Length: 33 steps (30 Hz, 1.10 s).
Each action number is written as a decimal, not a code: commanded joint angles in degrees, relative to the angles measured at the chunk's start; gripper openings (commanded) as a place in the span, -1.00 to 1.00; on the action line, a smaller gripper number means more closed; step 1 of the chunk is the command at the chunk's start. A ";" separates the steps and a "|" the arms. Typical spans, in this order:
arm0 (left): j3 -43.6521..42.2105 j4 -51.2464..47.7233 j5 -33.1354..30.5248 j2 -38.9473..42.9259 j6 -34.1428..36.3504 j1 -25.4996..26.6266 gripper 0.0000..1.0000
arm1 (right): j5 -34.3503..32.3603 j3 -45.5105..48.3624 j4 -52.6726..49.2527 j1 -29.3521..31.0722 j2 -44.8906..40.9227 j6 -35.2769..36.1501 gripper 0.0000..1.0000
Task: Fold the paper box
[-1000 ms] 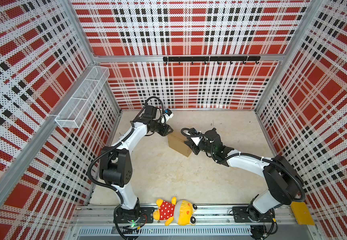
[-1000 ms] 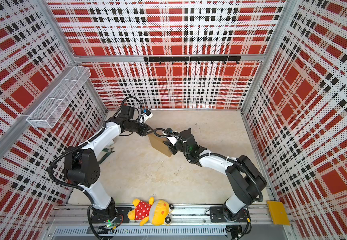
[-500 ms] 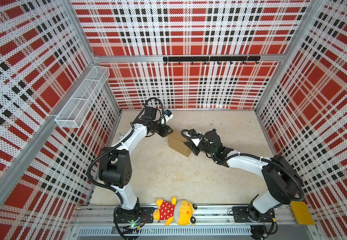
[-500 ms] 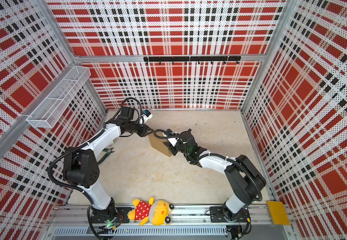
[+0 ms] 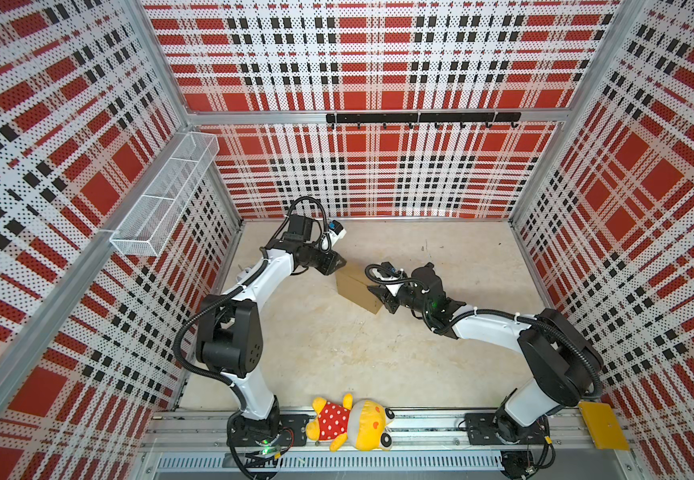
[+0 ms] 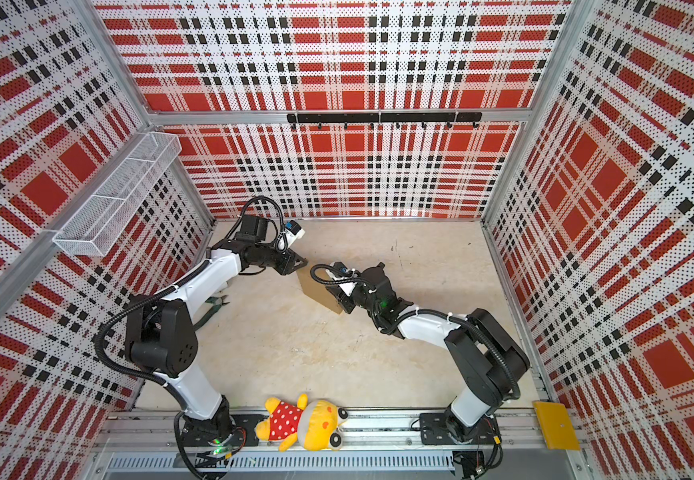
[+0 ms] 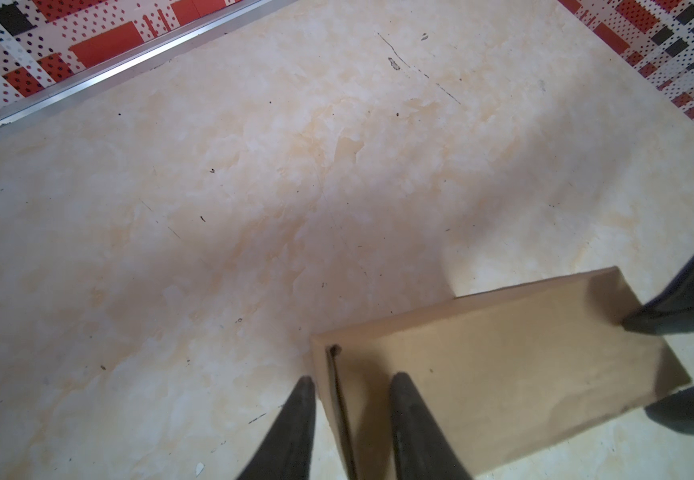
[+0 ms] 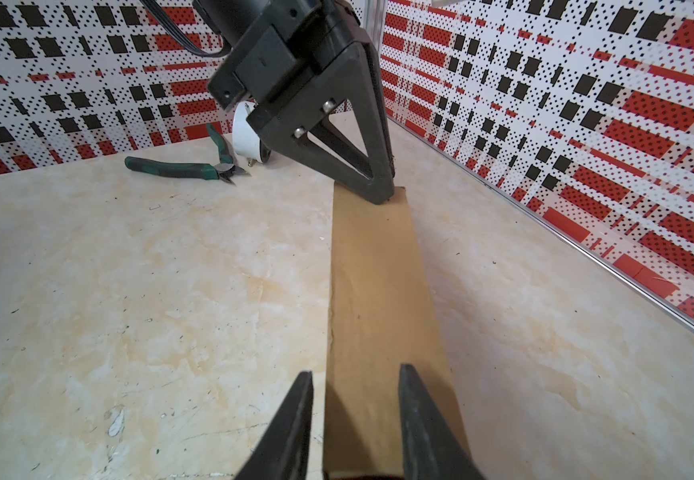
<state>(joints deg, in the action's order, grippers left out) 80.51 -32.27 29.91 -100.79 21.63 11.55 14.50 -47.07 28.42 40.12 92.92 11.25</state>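
The paper box (image 5: 353,286) (image 6: 316,286) is a closed brown cardboard block on the floor between both arms. My left gripper (image 5: 343,262) (image 7: 351,378) is at its far-left end. Its jaws are part open and straddle the box's (image 7: 503,365) end edge and a slit there, one finger off the side and one over the top face. My right gripper (image 5: 378,297) (image 8: 353,374) is at the opposite end. It is open, with one finger beside the box (image 8: 374,291) and one over it. Neither pinches the cardboard.
Green pliers (image 8: 179,168) (image 6: 212,305) and a white round part (image 8: 245,133) lie by the left wall. A plush toy (image 5: 351,422) and a yellow plate (image 5: 603,424) sit on the front rail. A wire basket (image 5: 162,195) hangs on the left wall.
The right gripper's jaws have spread a little. Both arms and the box stay where they were.
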 commanded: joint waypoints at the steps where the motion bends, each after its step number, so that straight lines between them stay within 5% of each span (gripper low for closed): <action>1: -2.19 -5.54 -3.10 -2.20 0.60 -0.44 -0.32 | -0.29 3.11 -4.91 0.17 2.20 1.03 -0.26; 22: -1.93 -5.82 -3.46 -2.59 0.83 0.72 -0.32 | 9.45 -5.02 -8.29 -0.09 -0.95 -0.14 -0.18; 33: -1.67 -6.05 -2.84 -2.78 1.14 0.93 -0.32 | 10.61 -11.33 -8.11 -1.01 1.78 -2.95 -0.40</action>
<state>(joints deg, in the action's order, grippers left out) 80.64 -32.38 29.95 -100.88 21.76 11.73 24.08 -55.99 19.05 39.59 93.12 9.21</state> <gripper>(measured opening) 0.339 0.311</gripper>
